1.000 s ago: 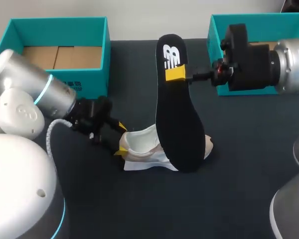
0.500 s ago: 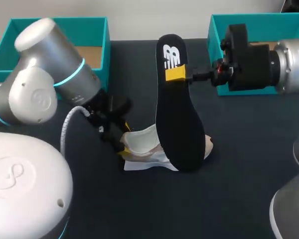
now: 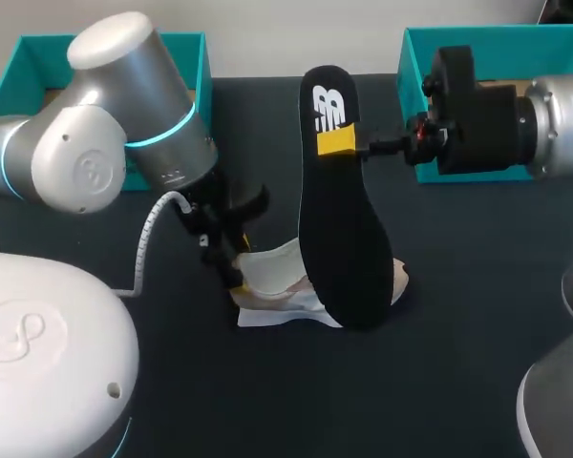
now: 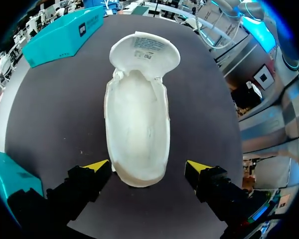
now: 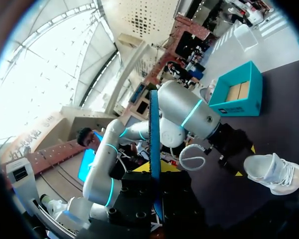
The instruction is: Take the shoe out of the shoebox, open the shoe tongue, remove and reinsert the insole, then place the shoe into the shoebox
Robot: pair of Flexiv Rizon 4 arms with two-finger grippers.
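Your left gripper (image 4: pixel 148 168): fingers spread, straddling the heel of the white shoe (image 3: pixel 275 289) at frame centre without pinching it. Since a second ago its arm has swung from the lower left up toward the upper left. Your right gripper (image 3: pixel 349 145): clamped on the black insole (image 3: pixel 342 229), which stands upright over the shoe; both are unmoved.

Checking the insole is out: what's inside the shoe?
The shoe holds only its bare pale lining; the insole is outside, in the right tool. The toe cavity is covered.
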